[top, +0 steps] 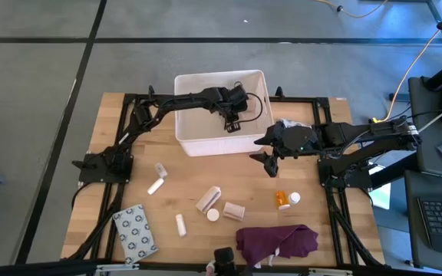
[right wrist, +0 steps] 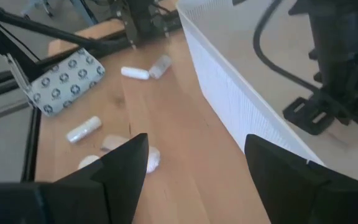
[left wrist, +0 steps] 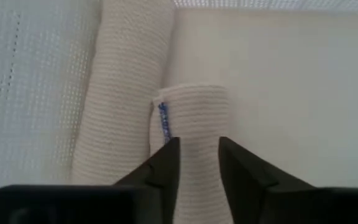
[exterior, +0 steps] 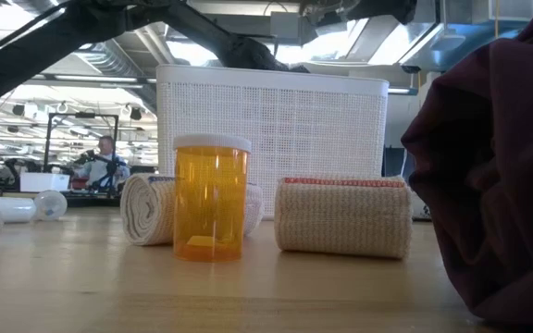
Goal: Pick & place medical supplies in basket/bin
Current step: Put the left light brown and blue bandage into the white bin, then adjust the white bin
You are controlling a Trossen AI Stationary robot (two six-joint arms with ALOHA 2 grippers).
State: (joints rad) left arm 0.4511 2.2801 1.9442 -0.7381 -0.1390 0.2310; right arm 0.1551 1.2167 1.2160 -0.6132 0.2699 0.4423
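High view: L gripper inside bin, 12 o'clock on table; jaws apart, above beige roll on bin floor. Advise lifting straight up, clear of wall. R gripper idle, jaws apart.

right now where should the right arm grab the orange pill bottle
Grip the orange pill bottle across its round body just below the white cap, coming straight down from above. It stands upright on the table, clear of the purple cloth, so jaws set across its width should close squarely.
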